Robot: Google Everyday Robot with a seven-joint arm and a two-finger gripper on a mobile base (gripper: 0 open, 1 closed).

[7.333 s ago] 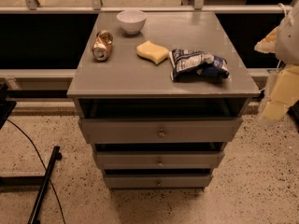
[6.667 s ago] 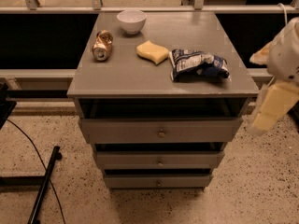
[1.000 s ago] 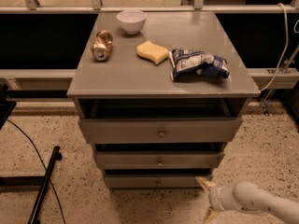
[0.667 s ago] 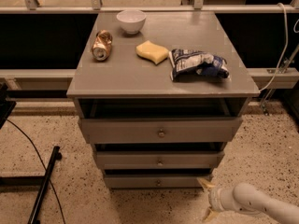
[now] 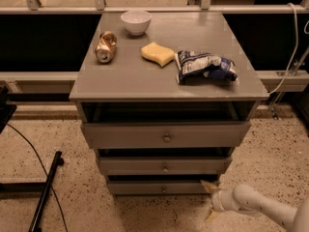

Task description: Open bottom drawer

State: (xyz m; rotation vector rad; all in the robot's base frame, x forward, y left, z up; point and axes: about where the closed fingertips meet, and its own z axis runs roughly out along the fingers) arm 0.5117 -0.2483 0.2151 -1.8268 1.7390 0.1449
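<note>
Bottom drawer (image 5: 140, 187) is the lowest of three in the cabinet (image 5: 145, 81), looks shut, knob (image 5: 163, 189) at centre. Gripper (image 5: 211, 200) is low near the floor, just beside the drawer's right end, fingers spread wide, holding nothing.

I see on the desk (image 5: 145, 79) a white bowl (image 5: 135, 21), a toppled can (image 5: 105, 46), a yellow sponge (image 5: 157, 53), a crumpled bag (image 5: 205, 66)

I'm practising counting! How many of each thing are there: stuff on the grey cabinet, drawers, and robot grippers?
Bowl: 1
Can: 1
Sponge: 1
Snack bag: 1
Drawers: 3 (top drawer, middle drawer, bottom drawer)
Gripper, low by the bottom drawer's right end: 1
Total: 8
</note>
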